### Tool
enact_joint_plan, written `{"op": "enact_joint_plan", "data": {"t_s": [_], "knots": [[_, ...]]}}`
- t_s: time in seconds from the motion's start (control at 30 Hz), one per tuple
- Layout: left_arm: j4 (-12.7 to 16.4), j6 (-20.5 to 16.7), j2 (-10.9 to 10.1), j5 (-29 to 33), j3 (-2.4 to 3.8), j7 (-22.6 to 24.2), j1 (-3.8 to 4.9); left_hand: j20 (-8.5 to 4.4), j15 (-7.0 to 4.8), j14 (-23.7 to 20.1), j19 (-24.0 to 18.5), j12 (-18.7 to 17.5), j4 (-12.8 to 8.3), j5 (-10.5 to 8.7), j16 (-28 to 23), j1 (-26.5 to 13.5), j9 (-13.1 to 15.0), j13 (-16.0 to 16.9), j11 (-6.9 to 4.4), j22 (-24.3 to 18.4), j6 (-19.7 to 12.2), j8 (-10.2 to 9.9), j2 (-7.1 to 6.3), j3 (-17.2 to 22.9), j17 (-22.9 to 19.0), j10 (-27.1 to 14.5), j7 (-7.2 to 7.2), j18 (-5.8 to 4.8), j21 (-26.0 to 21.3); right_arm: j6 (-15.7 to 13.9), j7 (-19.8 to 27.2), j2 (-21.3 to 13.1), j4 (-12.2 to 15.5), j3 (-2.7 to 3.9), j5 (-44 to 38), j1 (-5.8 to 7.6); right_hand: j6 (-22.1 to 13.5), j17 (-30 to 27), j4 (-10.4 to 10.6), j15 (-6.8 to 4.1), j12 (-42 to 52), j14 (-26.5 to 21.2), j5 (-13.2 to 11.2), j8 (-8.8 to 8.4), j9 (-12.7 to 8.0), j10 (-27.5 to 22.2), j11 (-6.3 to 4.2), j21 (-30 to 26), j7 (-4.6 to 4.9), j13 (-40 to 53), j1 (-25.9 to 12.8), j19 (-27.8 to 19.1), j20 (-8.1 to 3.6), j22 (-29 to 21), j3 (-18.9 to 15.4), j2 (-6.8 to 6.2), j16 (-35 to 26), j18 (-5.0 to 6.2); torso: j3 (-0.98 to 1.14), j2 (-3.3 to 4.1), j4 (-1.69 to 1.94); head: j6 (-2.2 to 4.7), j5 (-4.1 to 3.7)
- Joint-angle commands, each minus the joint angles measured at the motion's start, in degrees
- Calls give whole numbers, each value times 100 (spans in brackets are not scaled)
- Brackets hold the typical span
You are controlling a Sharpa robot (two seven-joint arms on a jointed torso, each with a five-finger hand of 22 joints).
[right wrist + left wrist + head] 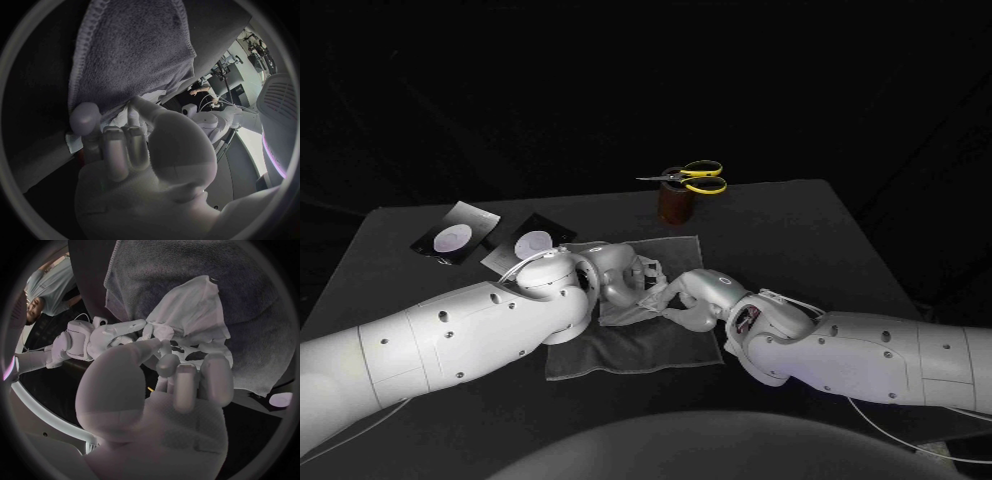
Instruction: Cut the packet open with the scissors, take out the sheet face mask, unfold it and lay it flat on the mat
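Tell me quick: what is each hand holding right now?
Left hand: holding the sheet mask over the mat.
Right hand: pinching the same sheet mask.

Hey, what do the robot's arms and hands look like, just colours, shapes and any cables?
The left arm and right arm are thick rounded white shells dotted with small dark holes. The left hand and right hand are silver-grey, with rounded fingertips. A thin white cable loops at the left wrist; another trails under the right arm.

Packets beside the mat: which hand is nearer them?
Left. Both hold the mask over the mat, but the left hand is just beside the packets; the right hand sits past it.
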Motion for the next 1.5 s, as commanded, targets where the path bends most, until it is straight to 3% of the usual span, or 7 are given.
{"op": "enact_joint_plan", "data": {"t_s": [0.03, 0.07, 0.13, 0.43, 1.5], "knots": [[-10, -56, 36, 140, 8, 149, -1, 10, 57, 363, -45, -16, 40, -41, -6, -92, -19, -8, 15, 192, -38, -48, -41, -199, 517, -68, 20, -44, -41, 518, -330, -12, -86, -81, 14, -97, 36, 1504, 2, -28, 36, 601, -24, -24, -3, 622, -1, -21, 66, 1409, -12, -44, -16, 10, -31, -15, 19, 40, 3, 1, -1, 0, 9], [-35, -51, 52, 99, 8, 136, -1, 28, 71, 362, -50, -16, 53, -66, -6, -133, -32, -25, 29, 182, -63, -74, -43, -528, 517, -102, 47, -43, -52, 518, -330, -10, -86, -81, 14, -98, 36, 1504, 2, -28, 36, 601, -24, -24, -3, 622, -1, -21, 66, 1409, -12, -44, -16, 10, -31, -15, 19, 40, 2, 1, -2, 0, 13], [-86, -49, 82, 28, 8, 118, -1, 35, 85, 361, -53, -16, 97, -62, -7, -127, -46, -37, 40, 175, -73, -94, -40, -772, 515, -124, 54, -40, -60, 519, -330, -7, -87, -81, 14, -98, 36, 1504, 2, -28, 36, 601, -24, -24, -3, 622, -1, -21, 66, 1409, -12, -44, -16, 10, -31, -15, 19, 40, 2, 2, -5, 0, 17], [-379, -58, 288, -253, 5, 97, -32, 39, 89, 366, -57, -2, 58, -70, 0, 228, -84, -33, 42, 163, -76, -134, -36, -1070, 538, -147, 63, -37, -74, 522, -333, 4, -92, -81, 14, -99, 36, 1504, 2, -28, 36, 601, -24, -24, -3, 622, -1, -21, 66, 1409, -12, -44, -16, 10, -31, -15, 19, 40, 3, 8, -9, 0, 24], [-576, 294, 485, -540, -22, -38, -65, 63, 123, 366, -77, -37, 14, -79, 3, 499, -149, -125, 81, 137, -167, -170, -20, -1334, 548, -233, 110, -31, -101, 540, -356, 20, -97, -81, 15, -99, 43, 1504, -5, -30, 14, 601, -24, -39, -16, 618, -2, -36, 67, 1394, -20, -50, -17, 5, -45, -21, 19, 42, -1, 1, -4, 0, 16]]}}
